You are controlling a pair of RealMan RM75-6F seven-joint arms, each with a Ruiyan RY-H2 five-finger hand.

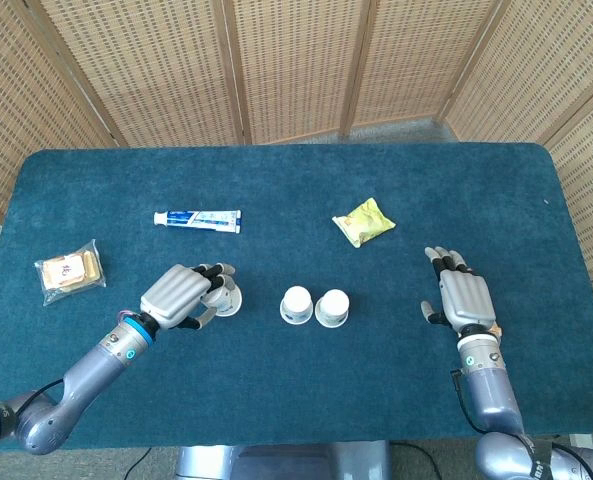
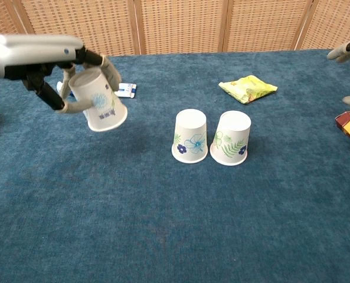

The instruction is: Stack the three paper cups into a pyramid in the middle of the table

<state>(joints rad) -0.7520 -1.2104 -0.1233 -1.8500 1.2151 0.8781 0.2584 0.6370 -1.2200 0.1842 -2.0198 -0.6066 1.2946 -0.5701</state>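
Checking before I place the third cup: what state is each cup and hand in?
Left hand: grips the blue-print cup.
Blue-print cup: lifted off the table, tilted, mouth down.
Flower cup: upside down on the table.
Leaf cup: upside down, right beside the flower cup.
Right hand: open, holding nothing.

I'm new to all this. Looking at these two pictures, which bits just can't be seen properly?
- Right hand: the chest view's right edge cuts off all but its fingertips.
- Toothpaste tube: in the chest view, mostly hidden behind the left hand and its lifted cup.
- Snack bag: only a sliver shows at the chest view's left edge.
- Lifted cup: in the head view, partly covered by the left hand.
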